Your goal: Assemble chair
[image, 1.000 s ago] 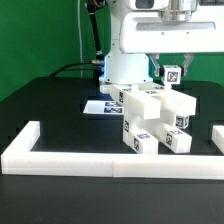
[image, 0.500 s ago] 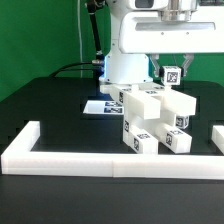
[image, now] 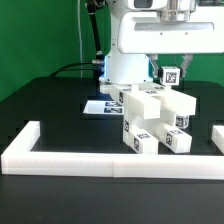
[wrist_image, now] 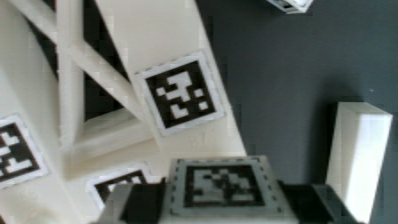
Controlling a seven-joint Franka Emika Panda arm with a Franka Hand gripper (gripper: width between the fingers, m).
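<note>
The chair (image: 148,118) stands on the black bench (image: 50,105) as a blocky white cluster. Its nearest blocks show black-and-white square tags on their left side faces, and two more blocks jut forward above them. In the wrist view the chair (wrist_image: 107,100) shows slanting white bars with dark gaps between them and a large tag on one bar.

A low white border wall (image: 100,158) runs just in front of the chair and turns back at the exterior view's left. Between that corner and the chair the bench is bare. The marker board (image: 99,106) lies flat just behind the chair, toward the exterior view's left.

Above the far, upper part of the chair hangs the tool (image: 172,72), its jaws clamped on a small tagged block (image: 172,73). The wrist view shows that block (wrist_image: 217,183) held between the dark fingers (wrist_image: 125,205). I cannot tell whether the block touches the chair beneath it.
</note>
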